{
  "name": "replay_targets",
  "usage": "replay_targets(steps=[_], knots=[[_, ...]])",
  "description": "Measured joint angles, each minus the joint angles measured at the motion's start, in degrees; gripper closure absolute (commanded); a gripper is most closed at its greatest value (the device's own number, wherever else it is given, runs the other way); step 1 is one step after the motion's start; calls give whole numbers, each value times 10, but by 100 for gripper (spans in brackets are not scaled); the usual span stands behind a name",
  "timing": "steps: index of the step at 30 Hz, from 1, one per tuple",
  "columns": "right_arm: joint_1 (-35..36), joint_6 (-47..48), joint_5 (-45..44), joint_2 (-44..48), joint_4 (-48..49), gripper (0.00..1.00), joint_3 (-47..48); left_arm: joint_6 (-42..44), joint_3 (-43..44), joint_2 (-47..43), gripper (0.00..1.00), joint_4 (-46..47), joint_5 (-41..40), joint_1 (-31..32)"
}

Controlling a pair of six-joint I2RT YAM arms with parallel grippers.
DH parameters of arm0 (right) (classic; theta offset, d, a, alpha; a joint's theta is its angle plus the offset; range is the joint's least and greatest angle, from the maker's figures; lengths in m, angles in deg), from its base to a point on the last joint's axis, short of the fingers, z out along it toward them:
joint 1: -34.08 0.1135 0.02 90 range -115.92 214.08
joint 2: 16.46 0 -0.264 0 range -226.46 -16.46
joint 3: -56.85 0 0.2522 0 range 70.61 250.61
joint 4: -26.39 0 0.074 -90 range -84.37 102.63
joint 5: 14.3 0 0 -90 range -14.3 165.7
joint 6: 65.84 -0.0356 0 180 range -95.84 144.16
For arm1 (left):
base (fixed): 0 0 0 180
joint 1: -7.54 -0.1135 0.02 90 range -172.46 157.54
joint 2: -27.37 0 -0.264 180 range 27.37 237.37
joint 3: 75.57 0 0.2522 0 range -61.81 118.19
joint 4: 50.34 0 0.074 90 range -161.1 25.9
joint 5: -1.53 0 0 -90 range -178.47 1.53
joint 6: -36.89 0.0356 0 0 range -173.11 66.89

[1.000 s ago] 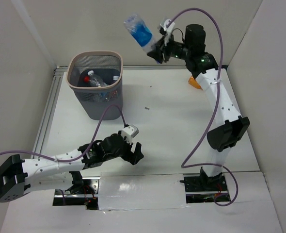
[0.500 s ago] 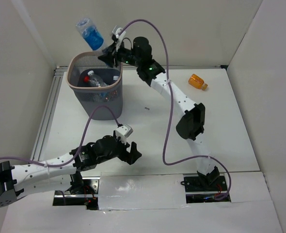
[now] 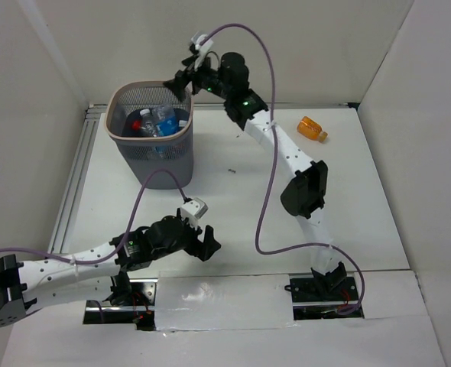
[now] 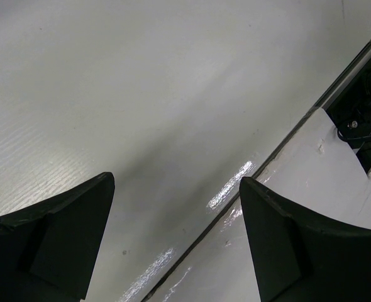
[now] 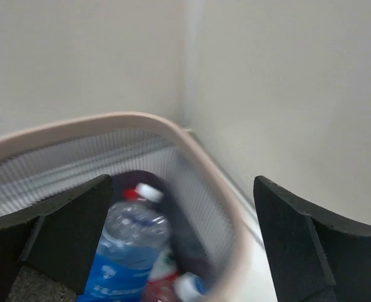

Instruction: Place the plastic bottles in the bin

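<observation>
1. Your right gripper (image 3: 176, 82) hangs above the far right corner of the bin (image 3: 112, 131), with its arm stretched across the table (image 3: 248, 199) from its base at the near edge.
2. Its jaws are spread wide and grasp nothing. In the right wrist view, only the bin's mouth shows between the two dark fingers (image 5: 53, 242).
3. The bin stands upright at the far left of the table, close to the left wall. You can see its pale rim and its dark mesh sides.
4. The plastic bottles (image 3: 153, 122) you can see in the bin lie in a loose heap. The mesh and the overlap make it impossible to count them.
5. A blue-labelled bottle (image 3: 163, 119) sits inside the bin, just below the released right gripper. In the right wrist view it looks slightly blurred, with another bottle's white cap just beyond it.
6. A red-capped bottle (image 3: 139, 122) lies beside it, toward the left side of the bin.
7. An orange bottle (image 3: 312, 128) lies on its side on the table at the far right, near the back wall. It is well apart from the bin and not in it.
8. Your left gripper (image 3: 210, 245) is low over the near part of the table, just ahead of the arm bases and well apart from the bin.
9. Its jaws are parted and empty. The left wrist view shows only bare white table and the near edge strip between its fingers (image 4: 53, 242).
</observation>
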Motion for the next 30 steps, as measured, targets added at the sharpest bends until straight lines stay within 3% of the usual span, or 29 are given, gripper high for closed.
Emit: replay_targets(steps=[1,3,6,9,12,15,18,21,30], knots=[[-11,4,-9,6,-7,0,0,0,0,3,7,1,0,0],[-44,17,-32,23,-33,12,0,0,0,11,7,3,0,0],[-118,37,-52,52,-96,43,-2,0,-1,15,7,7,1,0],[-214,60,-70,72,-165,50,-12,0,-1,19,7,16,4,0],[-309,85,-89,91,-219,43,-72,2,-1,34,7,28,12,0],[-376,117,-100,95,-275,20,-139,3,-1,58,7,37,18,0],[-413,154,-92,90,-334,8,-184,5,-1,78,7,38,25,0],[-438,189,-73,82,-373,3,-195,5,-1,90,7,40,31,0],[-478,279,-19,71,-395,0,-210,5,3,94,7,46,40,0]])
